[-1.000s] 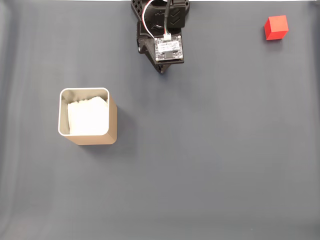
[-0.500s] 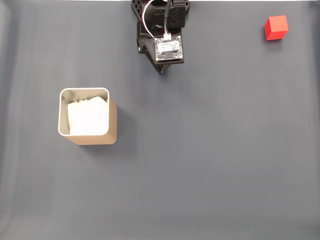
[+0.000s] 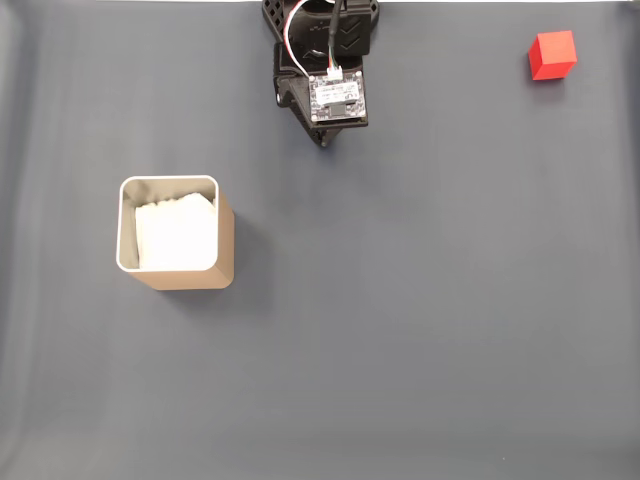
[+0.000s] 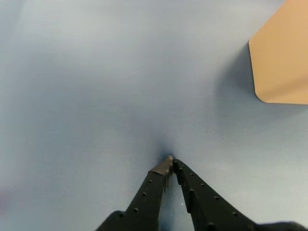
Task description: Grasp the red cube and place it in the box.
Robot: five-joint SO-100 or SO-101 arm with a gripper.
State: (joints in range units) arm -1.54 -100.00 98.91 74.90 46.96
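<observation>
Grey matting covers the whole table (image 3: 420,330), smooth and bare apart from the two task items. Nearest the wrist camera, the gripper (image 4: 170,161) has its two dark fingers drawn together to a point with nothing between them, the tips low over the mat. Just beyond, at the upper right of the wrist view, a tan corner of the box (image 4: 284,57) shows. In the fixed view the arm (image 3: 325,70) sits folded at the top centre edge, the box (image 3: 225,240) stands well apart at the left with its white lining facing up, and the red cube (image 3: 552,54) rests far off in the top right corner, close to the mat's edge.

The step in hand appears to be the reach toward the cube, not yet begun. To do it well, the arm should probably swing toward that top right corner, spread the fingers wide before descending, and line them up with two flat opposite faces, not the corners. Coming down squarely should keep the cube from being nudged off the mat.
</observation>
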